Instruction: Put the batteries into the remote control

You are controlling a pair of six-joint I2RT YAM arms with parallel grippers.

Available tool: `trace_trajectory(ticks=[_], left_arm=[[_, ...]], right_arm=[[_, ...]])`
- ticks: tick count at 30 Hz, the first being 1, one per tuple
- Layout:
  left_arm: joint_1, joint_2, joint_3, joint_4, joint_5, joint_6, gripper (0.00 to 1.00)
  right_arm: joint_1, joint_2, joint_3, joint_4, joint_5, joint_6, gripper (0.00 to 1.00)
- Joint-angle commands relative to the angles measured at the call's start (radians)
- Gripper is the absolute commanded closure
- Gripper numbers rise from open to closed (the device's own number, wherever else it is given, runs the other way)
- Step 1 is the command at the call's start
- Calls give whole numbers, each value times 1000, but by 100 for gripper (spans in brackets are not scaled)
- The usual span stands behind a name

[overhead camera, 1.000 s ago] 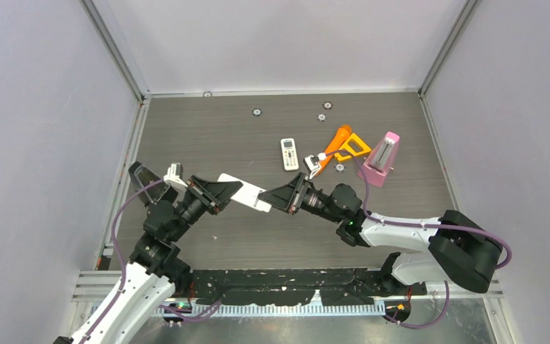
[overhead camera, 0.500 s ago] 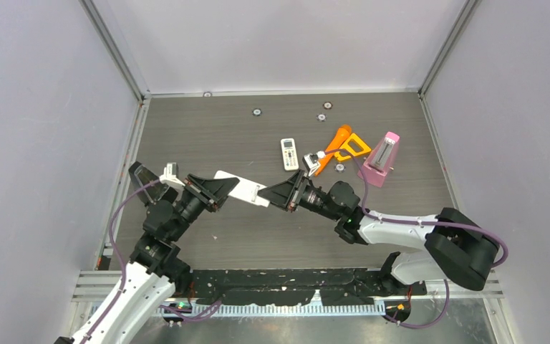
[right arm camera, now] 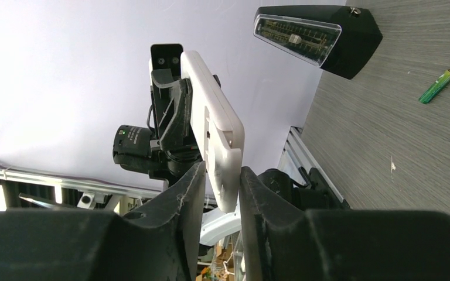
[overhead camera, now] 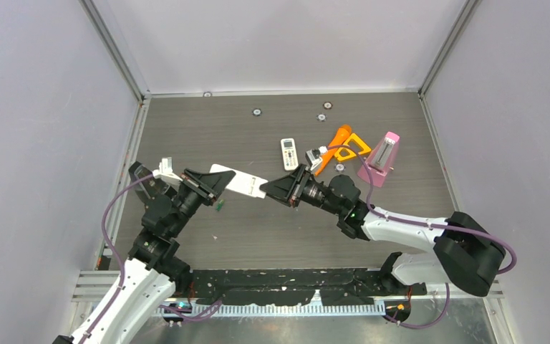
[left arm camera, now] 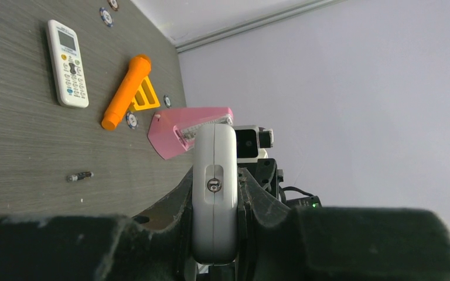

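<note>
A long white remote [overhead camera: 238, 183] hangs above the table, held at both ends. My left gripper [overhead camera: 211, 185] is shut on its left end, which shows edge-on in the left wrist view [left arm camera: 214, 193]. My right gripper [overhead camera: 276, 190] is shut on its right end, with the remote's tip between the fingers in the right wrist view [right arm camera: 221, 181]. A green battery [overhead camera: 218, 206] lies on the table under the left gripper and also shows in the right wrist view [right arm camera: 437, 86]. A dark battery [left arm camera: 79, 175] lies on the table. The other batteries are out of view.
A small white remote [overhead camera: 289, 153] lies at mid-table. An orange flashlight [overhead camera: 338, 140], an orange piece [overhead camera: 354, 147] and a pink metronome [overhead camera: 379, 159] stand to its right. A black metronome [overhead camera: 140, 175] is by the left arm. Small discs [overhead camera: 256, 112] lie near the back.
Both grippers and the white remote have moved a little away from the bases. The green battery now shows on the table below the left gripper.
</note>
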Motion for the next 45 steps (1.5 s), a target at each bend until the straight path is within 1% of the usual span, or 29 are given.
trace_trajectory(ticks=[1,6,8,11,14,17,19,20,21,22,23,24,25,26,27,28,32,33,36,42,45], left_arm=[[3,-7,9,24,-9,38,100],[3,-7,20,-15,-30,88,100],[3,1,38,-56,-44,142,100],[3,15,74,-124,-68,245,100],[3,18,84,-138,-63,319,100],[3,24,93,-149,-39,384,100],[3,20,96,-150,-18,433,100],[3,13,97,-148,-2,453,100],[3,8,99,-146,14,475,100],[3,-1,102,-148,29,498,100],[3,-6,106,-151,47,520,100],[3,-11,111,-154,68,540,100],[3,-17,113,-155,88,559,100],[3,-20,116,-151,115,573,100],[3,-24,116,-140,150,589,100],[3,-28,114,-118,191,602,100],[3,-27,107,-20,362,637,100],[3,-22,110,-14,390,642,100],[3,-16,117,-1,429,643,100],[3,-17,120,-5,426,632,100],[3,-17,120,-7,422,627,100]], right_arm=[[-5,15,44,45,-22,5,70],[-5,10,48,37,-32,11,89],[-5,-1,53,32,-38,13,94],[-5,-22,74,-3,-45,2,95],[-7,-44,79,-24,-42,-5,95],[-14,-97,68,-113,-20,-55,95],[-22,-145,70,-253,6,-124,95],[-26,-164,73,-397,49,-183,95],[-27,-207,79,-485,80,-218,95],[-29,-230,80,-650,165,-285,95],[-35,-273,77,-723,262,-315,95],[-40,-309,70,-855,305,-368,95],[-59,-325,54,-907,370,-387,95],[-73,-347,47,-1011,393,-419,95],[-106,-355,36,-1055,427,-435,95],[-122,-366,33,-1141,445,-465,95],[-162,-358,28,-1299,591,-548,95],[-168,-347,28,-1310,630,-558,95],[-172,-251,37,-1331,667,-593,95],[-172,-46,94,-1324,692,-621,95],[-171,-3,110,-1284,680,-638,95]])
